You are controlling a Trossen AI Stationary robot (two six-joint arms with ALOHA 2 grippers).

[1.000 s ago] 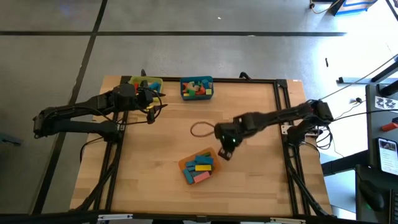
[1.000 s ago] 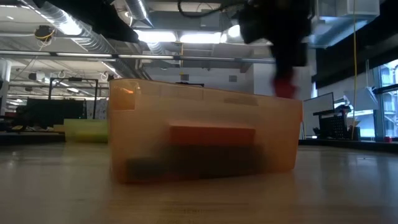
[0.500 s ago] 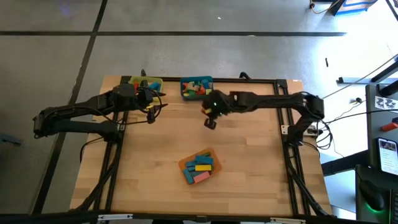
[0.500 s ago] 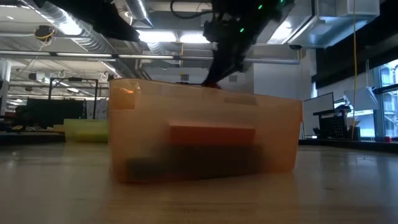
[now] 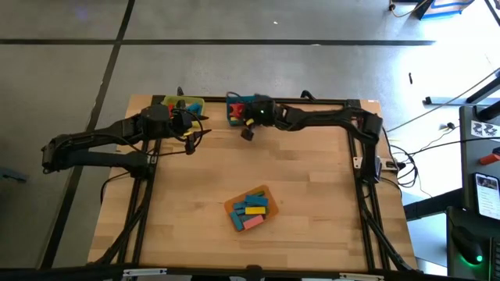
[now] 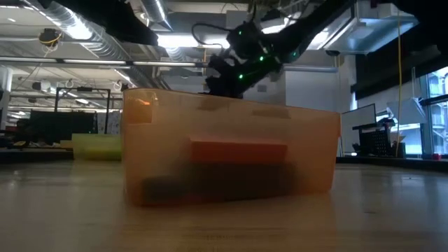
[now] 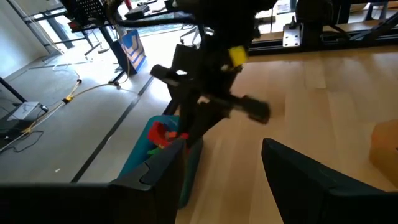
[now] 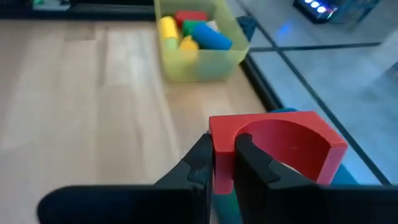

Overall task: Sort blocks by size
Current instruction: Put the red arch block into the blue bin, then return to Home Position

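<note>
My right gripper (image 5: 237, 115) hangs over the teal bin (image 5: 258, 114) at the table's far edge, shut on a red arch-shaped block (image 8: 273, 146). The teal bin holds several blocks (image 7: 160, 133). Left of it stands the yellow bin (image 5: 184, 104) with more blocks (image 8: 189, 31). An orange bin (image 5: 251, 209) with several blocks rests on the table's near middle. My left gripper (image 5: 191, 125) waits open beside the yellow bin, with nothing between its fingers. My right gripper pinches one end leg of the red arch block (image 8: 222, 134) between its two fingers. The fingers reach in from the table's right, slanting a little downward. The block is lifted clear, sticking out beyond the fingertips above the teal bin.
In the low view the orange bin (image 6: 231, 154) fills the foreground, with the yellow bin (image 6: 98, 145) behind it on the left. A black frame (image 5: 355, 156) runs along the table's right and far sides. Bare wood lies between the far bins and the orange bin.
My right gripper has swung from beside the orange bin toward the table's far edge and left, to the teal bin, carrying the red block. Its wrist has rolled and the fingers have tipped from pointing down to a slant.
</note>
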